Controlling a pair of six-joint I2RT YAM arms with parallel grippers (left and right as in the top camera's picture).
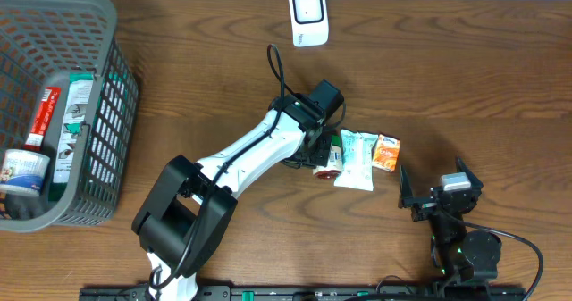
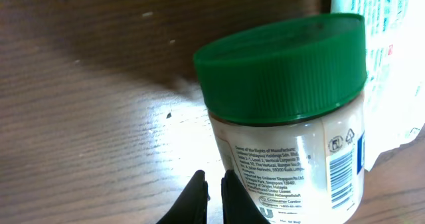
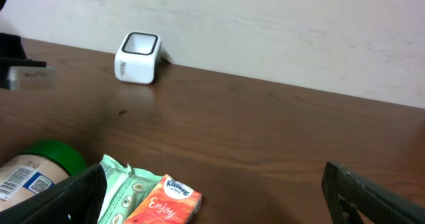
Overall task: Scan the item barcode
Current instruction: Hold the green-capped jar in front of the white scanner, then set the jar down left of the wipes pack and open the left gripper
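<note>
Jar [image 2: 285, 117], green lid, is seen right in front of the left hand [image 2: 211, 184]. That hand is clenched on nothing, its fingers pressed together just beside the jar's label. The jar is on the worktop [image 1: 223, 69], just beside a tissue pack [image 1: 356, 158]. The scanner [image 1: 308, 15] is well apart, at the far edge. Right hand [image 1: 433, 178] is fully released and holds nothing. Step judged: approach for pickup, grasp not yet made. Next: left hand to be opened, closed round the jar, and the barcode turned toward the scanner.

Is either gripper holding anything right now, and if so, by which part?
Nothing is held. The left gripper is shut beside the green-lidded jar; the right gripper is open, empty.
</note>
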